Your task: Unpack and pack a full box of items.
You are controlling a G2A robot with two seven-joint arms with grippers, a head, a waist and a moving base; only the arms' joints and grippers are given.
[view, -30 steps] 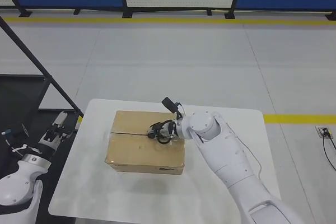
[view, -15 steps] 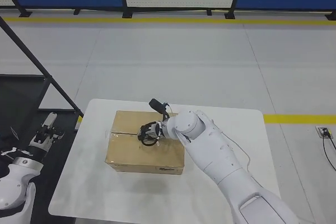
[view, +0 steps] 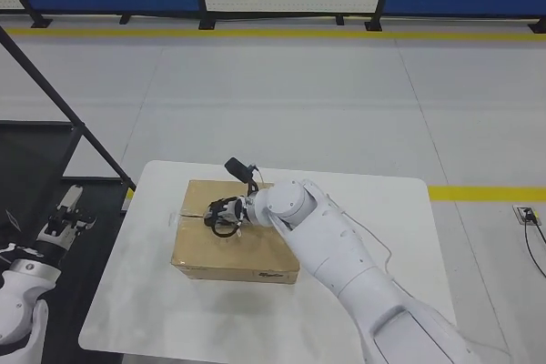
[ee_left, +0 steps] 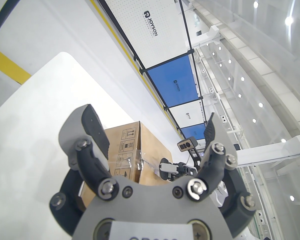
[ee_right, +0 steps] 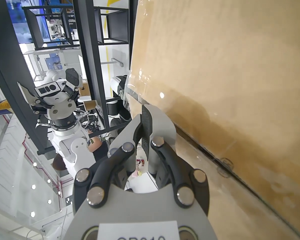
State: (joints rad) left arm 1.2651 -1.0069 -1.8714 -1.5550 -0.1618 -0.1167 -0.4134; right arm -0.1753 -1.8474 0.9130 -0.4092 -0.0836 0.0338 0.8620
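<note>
A closed cardboard box stands on the white table, its top flaps meeting in a taped seam. My right gripper lies on the box top near the left end of that seam, its fingers shut with nothing seen between them. Clear tape wraps over the box edge just ahead of the fingertips. My left gripper hangs off the table's left side, open and holding nothing. From there the box and the right gripper show beyond it.
A black metal shelf frame stands left of the table, close to the left arm. The table has bare surface in front of and to the right of the box.
My right gripper has slid leftward along the box's seam, staying shut. The left arm has drawn back a little to the left, away from the table.
</note>
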